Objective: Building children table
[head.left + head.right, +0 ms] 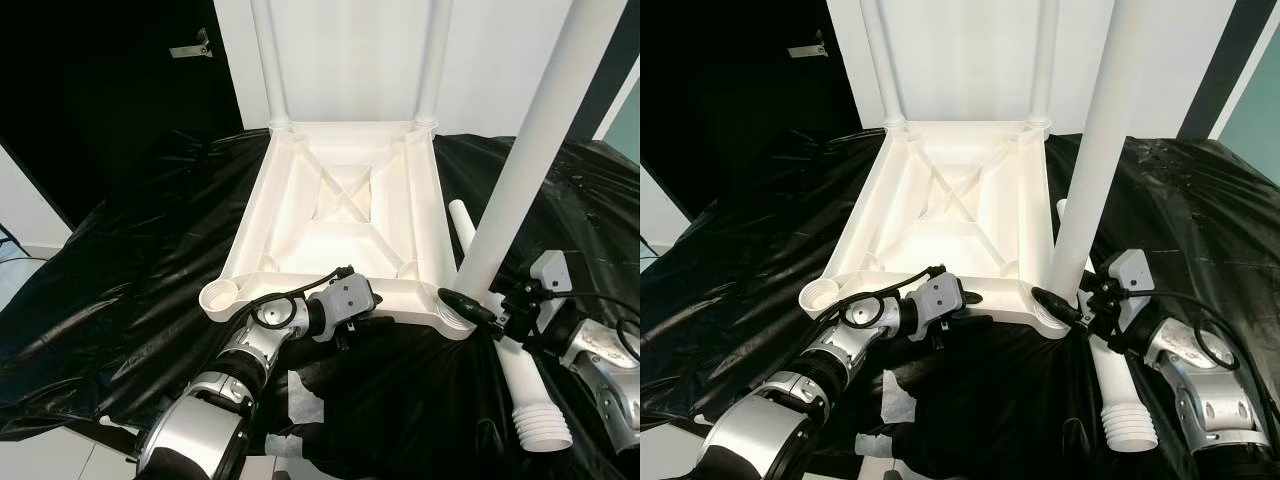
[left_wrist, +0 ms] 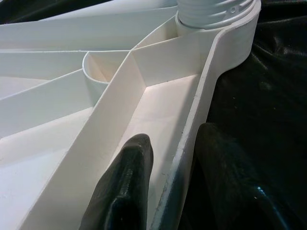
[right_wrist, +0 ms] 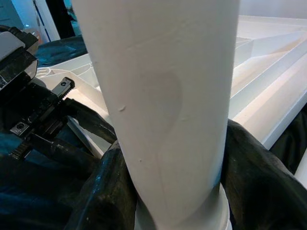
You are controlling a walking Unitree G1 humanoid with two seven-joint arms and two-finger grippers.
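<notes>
A white plastic table top [image 1: 345,235] lies upside down on a black sheet. Two white legs [image 1: 268,60] [image 1: 433,60] stand in its far corners. A third leg [image 1: 535,140] stands tilted in the near right corner socket. My right gripper [image 1: 478,312] is shut around its base, and the black fingers [image 3: 105,191] wrap both sides of the leg [image 3: 168,96]. My left gripper [image 1: 345,335] is shut on the table's near rim [image 2: 192,120], one finger [image 2: 127,182] inside and one outside. The near left socket [image 1: 222,295] holds nothing.
A loose white leg [image 1: 525,395] with a ribbed end lies on the black sheet [image 1: 130,290] beside my right arm. Pale tape patches [image 1: 300,395] sit on the sheet near my left arm. A dark door [image 1: 110,90] and white wall stand behind.
</notes>
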